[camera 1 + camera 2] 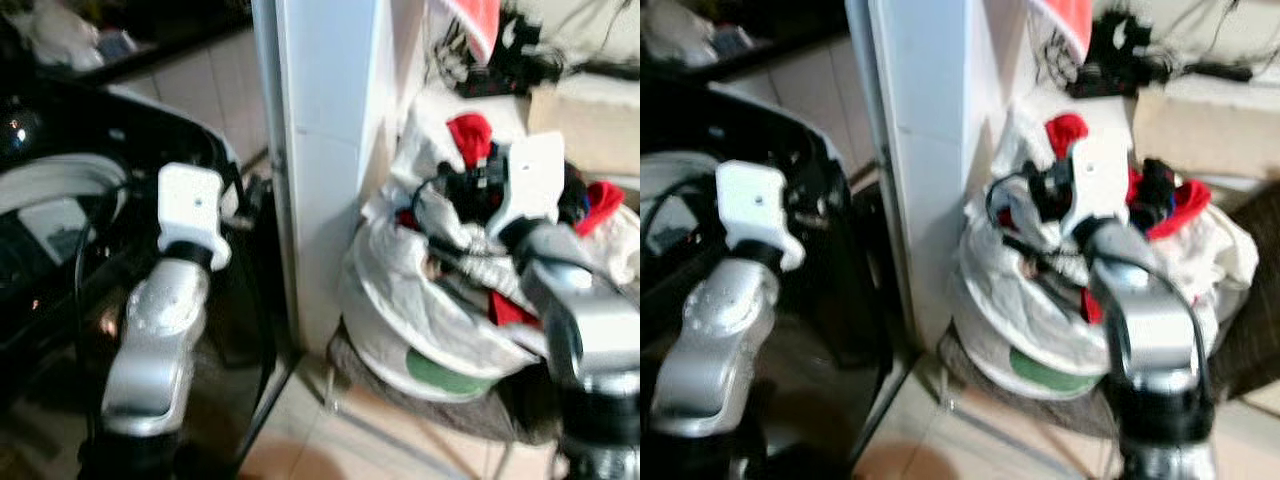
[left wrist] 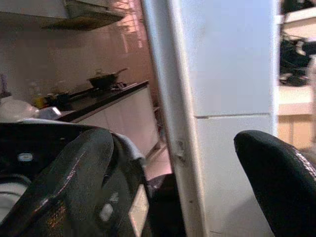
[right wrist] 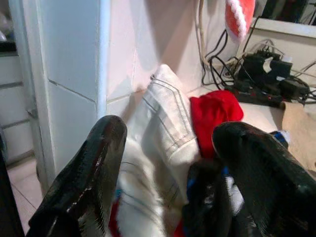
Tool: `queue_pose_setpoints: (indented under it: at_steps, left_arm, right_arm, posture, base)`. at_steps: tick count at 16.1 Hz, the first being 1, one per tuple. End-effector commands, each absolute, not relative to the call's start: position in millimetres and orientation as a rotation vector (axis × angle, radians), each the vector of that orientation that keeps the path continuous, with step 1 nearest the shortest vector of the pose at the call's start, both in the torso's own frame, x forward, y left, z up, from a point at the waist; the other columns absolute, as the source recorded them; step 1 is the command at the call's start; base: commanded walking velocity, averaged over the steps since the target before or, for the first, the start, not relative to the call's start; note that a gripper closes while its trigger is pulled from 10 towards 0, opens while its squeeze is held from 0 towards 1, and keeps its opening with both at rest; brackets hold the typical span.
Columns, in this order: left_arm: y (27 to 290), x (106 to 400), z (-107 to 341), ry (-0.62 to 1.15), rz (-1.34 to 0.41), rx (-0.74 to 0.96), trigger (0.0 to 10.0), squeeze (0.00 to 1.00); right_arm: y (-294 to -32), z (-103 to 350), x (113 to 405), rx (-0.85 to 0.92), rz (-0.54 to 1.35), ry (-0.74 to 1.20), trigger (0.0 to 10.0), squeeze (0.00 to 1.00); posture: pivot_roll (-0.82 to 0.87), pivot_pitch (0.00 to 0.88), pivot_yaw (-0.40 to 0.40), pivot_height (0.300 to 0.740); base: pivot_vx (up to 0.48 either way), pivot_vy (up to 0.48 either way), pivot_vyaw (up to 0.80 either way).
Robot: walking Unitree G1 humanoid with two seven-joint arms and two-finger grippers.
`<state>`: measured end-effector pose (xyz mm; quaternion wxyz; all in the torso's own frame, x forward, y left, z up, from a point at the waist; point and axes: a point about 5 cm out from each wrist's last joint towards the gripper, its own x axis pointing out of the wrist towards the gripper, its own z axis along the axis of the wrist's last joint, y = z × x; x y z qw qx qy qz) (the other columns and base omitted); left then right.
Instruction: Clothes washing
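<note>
Where the right gripper [image 3: 170, 173] is seen along its own 2 black fingers [image 3: 84, 173], its jaws are spread wide and nothing is held between them; a white garment with stitched seams [image 3: 160, 128] and a red garment [image 3: 215, 111] lie just beyond the tips. The left gripper [image 2: 173, 187] is likewise shown with its jaws wide apart and empty, directed past the dark, glossy washing machine [image 1: 60, 250] toward a white pillar [image 2: 222, 98]. From the head camera, the right arm [image 1: 575, 300] is seen raised over the pile of clothes [image 1: 450, 270], whose white, red and dark items are heaped in a white laundry basket [image 1: 400, 350]. The basket is set on a low stand on the tiled floor [image 1: 330, 440], just right of the pillar. A beige box [image 1: 585, 125] and a tangle of black cables and plugs [image 3: 261, 74] lie behind the pile. A red and white item [image 1: 478, 25] hangs above. The left arm [image 1: 165, 310] is held up before the washing machine, left of the pillar. Farther off, a pan [image 2: 103, 79] stands on a dark kitchen bench [image 2: 94, 101].
</note>
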<state>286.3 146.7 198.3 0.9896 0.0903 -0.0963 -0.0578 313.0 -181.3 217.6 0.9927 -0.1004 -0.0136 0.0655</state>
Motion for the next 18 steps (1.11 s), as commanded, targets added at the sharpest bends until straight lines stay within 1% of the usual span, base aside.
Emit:
queue_pose_setpoints:
  at_steps: [1,3,6,7,8,10,11,13,15,17,18]
  left_arm:
    - [141.5,289.2,199.1,-0.195,-0.145,0.199,10.0,0.00]
    - [141.6,291.1,201.0,-0.208,-0.146,0.195,10.0,0.00]
    - [142.5,290.6,199.7,-0.209,-0.146,0.187,10.0,0.00]
    - [142.1,289.7,200.9,-0.215,-0.179,0.188,10.0,0.00]
    - [141.1,288.5,202.0,-0.222,-0.220,0.183,10.0,0.00]
    - [137.0,282.3,207.7,-0.262,-0.354,0.156,10.0,0.00]
    - [135.6,279.7,208.1,-0.266,-0.389,0.162,10.0,0.00]
    - [135.1,270.7,208.3,-0.270,-0.456,0.175,10.0,0.00]
    - [133.3,262.4,208.6,-0.261,-0.555,0.172,10.0,0.00]
    - [132.9,261.2,208.4,-0.257,-0.597,0.165,10.0,0.00]
    - [133.6,262.4,209.7,-0.259,-0.602,0.168,10.0,0.00]
  right_arm:
    - [-187.2,224.5,319.3,-0.211,0.117,-0.040,10.0,0.00]
    - [-190.1,231.0,324.2,-0.203,0.115,-0.042,10.0,0.00]
    - [-185.3,216.3,323.2,-0.217,0.142,0.018,10.0,0.00]
    - [-187.5,216.5,325.9,-0.183,0.149,0.042,10.0,0.65]
    - [-190.7,219.5,328.5,-0.182,0.146,0.048,10.0,1.00]
    - [-199.6,230.5,334.4,-0.241,0.119,0.052,10.0,1.00]
    - [-202.3,233.8,334.6,-0.256,0.099,0.056,10.0,1.00]
    - [-212.2,245.8,330.6,-0.272,-0.028,0.043,10.0,1.00]
    - [-218.1,244.8,328.4,-0.235,-0.075,0.074,10.0,1.00]
    - [-222.6,238.6,330.3,-0.206,-0.090,0.106,10.0,1.00]
    - [-226.2,232.6,333.8,-0.149,-0.085,0.132,10.0,1.00]
  posture:
    - [-0.07,0.000,0.011,0.740]
    - [-0.06,0.000,0.005,0.740]
    - [-0.06,0.000,0.005,0.740]
    - [-0.06,0.000,0.009,0.740]
    - [-0.06,0.000,0.007,0.740]
    - [-0.06,0.000,0.000,0.740]
    - [-0.05,0.000,-0.005,0.740]
    - [-0.05,0.000,-0.011,0.740]
    - [-0.05,0.000,-0.001,0.740]
    - [-0.05,0.000,0.002,0.740]
    - [-0.05,0.000,0.001,0.740]
  base:
    - [0.000,0.000,0.00]
    - [0.000,0.000,0.00]
    - [0.000,0.000,0.00]
    - [0.000,0.000,0.00]
    - [0.000,0.000,0.00]
    - [0.000,0.000,0.00]
    - [0.000,0.000,0.00]
    - [0.000,0.000,0.00]
    - [0.000,0.000,0.00]
    - [0.000,0.000,0.00]
    - [0.000,0.000,0.00]
